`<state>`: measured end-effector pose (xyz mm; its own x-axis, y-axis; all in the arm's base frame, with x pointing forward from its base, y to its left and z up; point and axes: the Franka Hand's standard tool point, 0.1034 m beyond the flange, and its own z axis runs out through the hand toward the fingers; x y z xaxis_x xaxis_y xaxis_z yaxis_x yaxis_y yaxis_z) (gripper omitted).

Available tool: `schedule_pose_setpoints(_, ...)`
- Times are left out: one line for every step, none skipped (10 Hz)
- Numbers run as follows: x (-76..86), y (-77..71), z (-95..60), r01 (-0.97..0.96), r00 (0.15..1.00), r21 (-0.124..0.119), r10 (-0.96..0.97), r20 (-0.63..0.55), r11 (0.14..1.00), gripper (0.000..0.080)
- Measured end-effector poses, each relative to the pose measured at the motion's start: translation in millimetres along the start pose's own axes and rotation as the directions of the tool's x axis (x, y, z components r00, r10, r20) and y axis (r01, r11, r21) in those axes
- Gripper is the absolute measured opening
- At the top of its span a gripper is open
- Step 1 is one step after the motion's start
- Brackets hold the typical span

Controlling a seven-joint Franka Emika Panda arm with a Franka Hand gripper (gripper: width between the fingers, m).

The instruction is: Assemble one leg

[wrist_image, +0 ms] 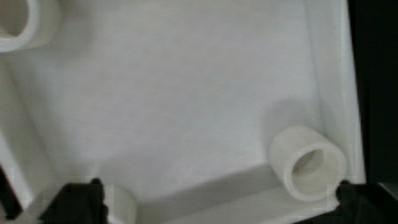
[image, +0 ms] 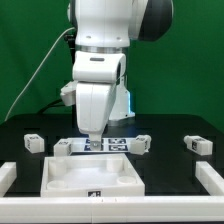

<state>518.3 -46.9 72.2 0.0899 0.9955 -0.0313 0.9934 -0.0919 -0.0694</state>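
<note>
The white tray-like tabletop [image: 60, 178] lies at the front of the black table. My gripper [image: 93, 141] hangs over its far edge. In the wrist view the gripper [wrist_image: 228, 206] is open and empty, its dark fingertips [wrist_image: 80, 200] wide apart above the tabletop's inner face [wrist_image: 178, 100]. A round white socket [wrist_image: 311, 166] stands just inside one fingertip, and another socket [wrist_image: 18, 30] sits at a far corner. Several small white legs with tags lie on the table: one [image: 33, 141] and another [image: 62, 147] at the exterior view's left, one [image: 140, 143] just right of the gripper, one [image: 200, 143] at the far right.
The marker board [image: 116, 143] lies behind the tabletop, partly hidden by the gripper. White bars stand at the table's front left [image: 6, 175] and front right [image: 210, 178]. A green curtain forms the background.
</note>
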Motion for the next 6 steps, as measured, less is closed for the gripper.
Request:
schedule_pose_setpoints(-5.4, -7.1, 8.7, 0.072, 0.997, -0.018, -0.072, -0.007, 0.997, 0.065)
schedule_pose_setpoints(-4.3, -12.1, 15.2, 0.144, 0.99, -0.05, -0.144, -0.004, 0.988, 0.065)
schedule_pose_setpoints(-1.8, -17.9, 18.2, 0.14, 0.99, -0.03, -0.14, 0.002, 0.99, 0.065)
schedule_pose_setpoints(-1.3, -18.0, 18.0, 0.149, 0.989, -0.029, -0.149, 0.006, 0.988, 0.065)
schedule_pose_setpoints(-2.4, -18.3, 18.7, 0.147, 0.989, -0.028, -0.147, 0.006, 0.989, 0.065)
schedule_pose_setpoints(-2.5, -18.4, 19.0, 0.146, 0.989, -0.027, -0.146, 0.006, 0.989, 0.065)
